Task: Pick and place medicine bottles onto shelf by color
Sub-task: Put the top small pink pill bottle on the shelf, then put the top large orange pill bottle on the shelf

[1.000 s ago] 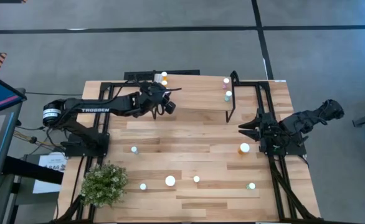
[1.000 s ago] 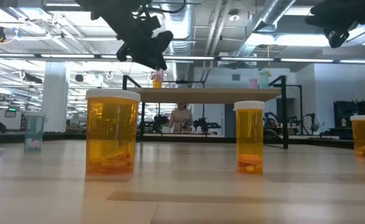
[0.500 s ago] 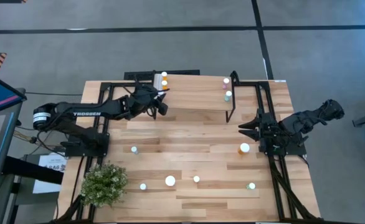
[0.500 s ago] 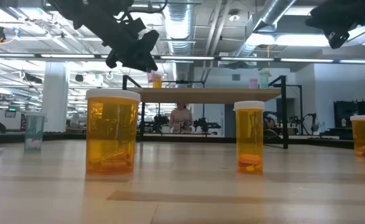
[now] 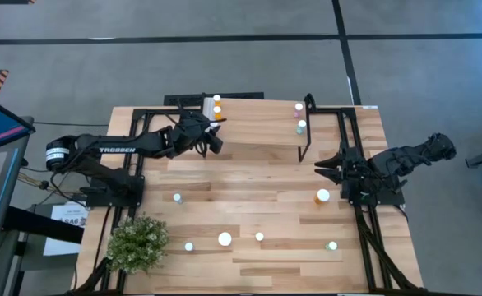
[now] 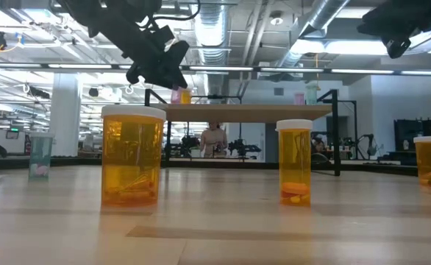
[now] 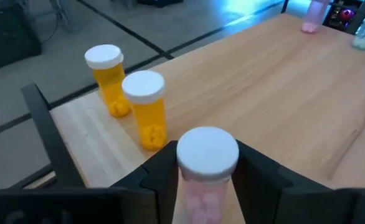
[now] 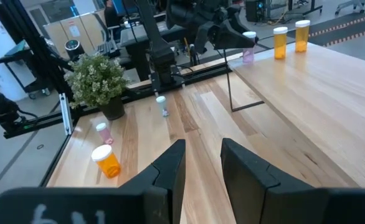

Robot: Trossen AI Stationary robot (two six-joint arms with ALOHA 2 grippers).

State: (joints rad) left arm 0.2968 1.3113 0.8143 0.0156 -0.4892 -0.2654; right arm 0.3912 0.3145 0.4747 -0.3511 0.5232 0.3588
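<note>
The shelf (image 5: 257,123) stands at the table's far side. Two orange bottles (image 7: 146,109) stand at its left end, a pink one (image 5: 298,108) and a pale green one (image 5: 302,126) at its right end. My left gripper (image 5: 212,140) is over the shelf's left end, shut on a pink bottle (image 7: 207,168) with a white cap, just near of the orange pair. Several more bottles stand upright on the tabletop, among them a large orange one (image 6: 132,154). My right gripper (image 5: 330,168) is open and empty at the table's right edge. My left gripper pinches the pink bottle's body (image 7: 201,196) just under the white cap, one finger (image 7: 161,171) on each side. The fingers come slanting down from the table's left. The bottle is upright; its base is hidden, so I cannot tell whether it stands on the shelf top.
A potted plant (image 5: 138,242) stands at the table's near left corner. Loose bottles (image 5: 224,238) are spread over the near half of the table, and an orange one (image 5: 322,196) stands close to my right gripper. The shelf's black legs (image 5: 305,148) reach down to the tabletop.
My left gripper has gone toward the table's left edge along the shelf with the pink bottle, which stays upright, and it now holds it beside the orange pair. In the last half second it has hardly moved.
</note>
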